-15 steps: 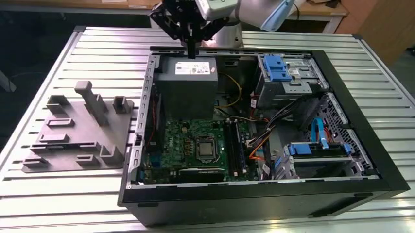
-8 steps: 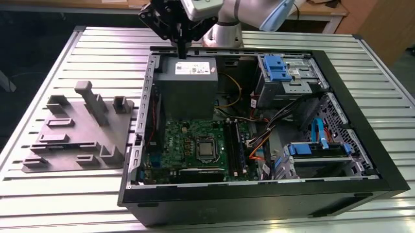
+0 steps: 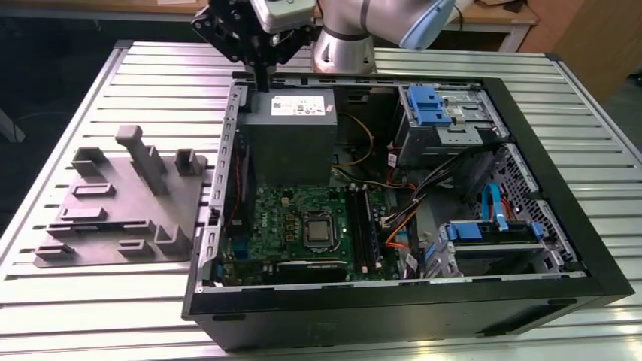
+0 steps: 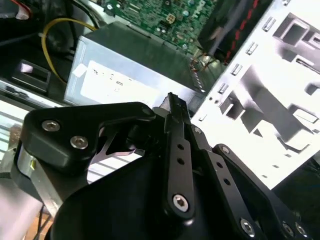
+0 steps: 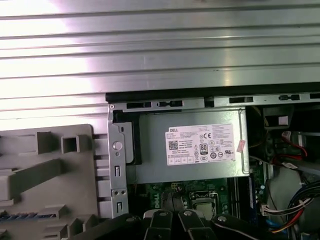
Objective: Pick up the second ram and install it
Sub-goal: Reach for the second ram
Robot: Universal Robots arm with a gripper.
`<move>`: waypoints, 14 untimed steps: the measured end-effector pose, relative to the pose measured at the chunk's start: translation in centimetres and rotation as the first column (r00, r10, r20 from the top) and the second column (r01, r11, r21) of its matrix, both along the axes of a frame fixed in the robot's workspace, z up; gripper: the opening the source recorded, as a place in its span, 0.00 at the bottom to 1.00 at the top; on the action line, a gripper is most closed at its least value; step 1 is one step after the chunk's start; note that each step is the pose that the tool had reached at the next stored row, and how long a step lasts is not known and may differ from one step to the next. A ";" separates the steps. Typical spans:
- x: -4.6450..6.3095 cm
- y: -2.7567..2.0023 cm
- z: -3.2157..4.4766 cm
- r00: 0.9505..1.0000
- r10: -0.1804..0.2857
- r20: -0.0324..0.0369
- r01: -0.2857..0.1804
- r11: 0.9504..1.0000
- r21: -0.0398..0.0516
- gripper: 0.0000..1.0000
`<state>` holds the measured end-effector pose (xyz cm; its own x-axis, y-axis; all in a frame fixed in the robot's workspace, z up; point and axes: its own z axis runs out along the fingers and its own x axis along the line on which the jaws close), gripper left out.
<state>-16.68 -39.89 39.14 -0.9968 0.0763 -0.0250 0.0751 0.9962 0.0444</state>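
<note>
Gripper, pinched shut and empty, is hung right over the case wall, so that wall could get clipped if it's dropped carelessly.

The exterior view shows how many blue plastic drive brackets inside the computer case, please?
2. One blue bracket tops the drive cage nearest the arm; the other sits on the cage farthest from it, both toward the exterior view's right. Cables may hide more.
</note>
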 end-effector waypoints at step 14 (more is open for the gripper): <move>-3.4 0.00 -0.14 1.000 0.000 0.000 0.000 1.000 0.000 0.10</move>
<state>-20.04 -39.90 39.01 -0.9968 0.0762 -0.0250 0.0750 0.9962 0.0444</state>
